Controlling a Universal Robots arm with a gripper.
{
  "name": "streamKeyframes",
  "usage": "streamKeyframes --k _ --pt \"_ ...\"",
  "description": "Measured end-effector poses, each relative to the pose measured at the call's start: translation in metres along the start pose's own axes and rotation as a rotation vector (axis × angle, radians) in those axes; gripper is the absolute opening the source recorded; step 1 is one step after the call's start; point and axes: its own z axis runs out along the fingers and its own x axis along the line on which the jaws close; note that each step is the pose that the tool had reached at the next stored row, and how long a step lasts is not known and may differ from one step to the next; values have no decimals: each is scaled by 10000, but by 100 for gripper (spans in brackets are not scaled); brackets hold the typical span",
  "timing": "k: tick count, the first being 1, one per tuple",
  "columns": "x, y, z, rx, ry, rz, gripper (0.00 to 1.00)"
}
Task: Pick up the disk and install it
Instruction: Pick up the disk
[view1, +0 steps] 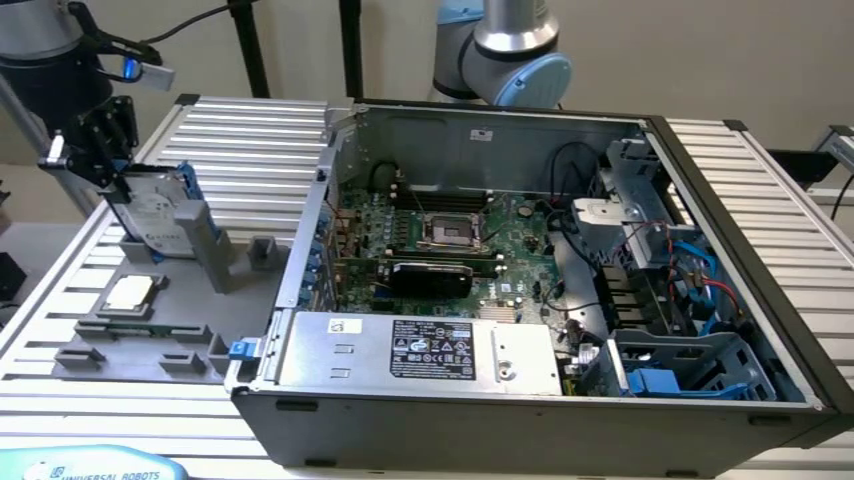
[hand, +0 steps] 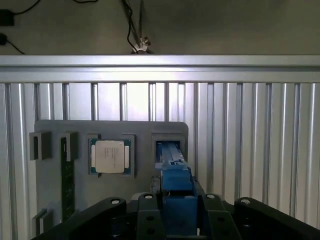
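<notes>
Jaws of the black gripper (view1: 118, 175) are clamping the upright silver-grey, blue-framed rectangular disk (view1: 163, 215) at the exterior view's upper left, over the grey plastic tray (view1: 200, 300).

Plain beige wall (view1: 747, 60) across twelve o'clock of the exterior view. Two slim black stand poles (view1: 247, 45) upright before it, toward eleven o'clock. Ribbed silver aluminium worktop (view1: 254, 130) below, slats bare at ten and three o'clock. From the wrist view, soft glare on those slats, dull olive floor beyond, thin black cable (hand: 131, 25) against it.
</notes>
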Motion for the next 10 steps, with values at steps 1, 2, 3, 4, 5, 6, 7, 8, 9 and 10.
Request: streamKeyframes --k 1,2,3,4,5,6,7,8,9,10 --pt "16 -1 0 -1 -1 -1 33" --pt "28 -1 0 0 -2 -1 33" --pt "39 -1 0 0 -4 -1 33" --pt "48 -1 0 -1 -5 -1 33" --pt "58 -1 0 -1 -7 0 33" --pt "66 -1 0 -1 -7 -1 33" --pt "70 -1 0 -1 -8 0 33" --pt "71 -1 -1 -1 -8 0 33" --pt "71 -1 -1 -1 -8 1 33" --pt "71 -1 -1 -1 -8 1 33"
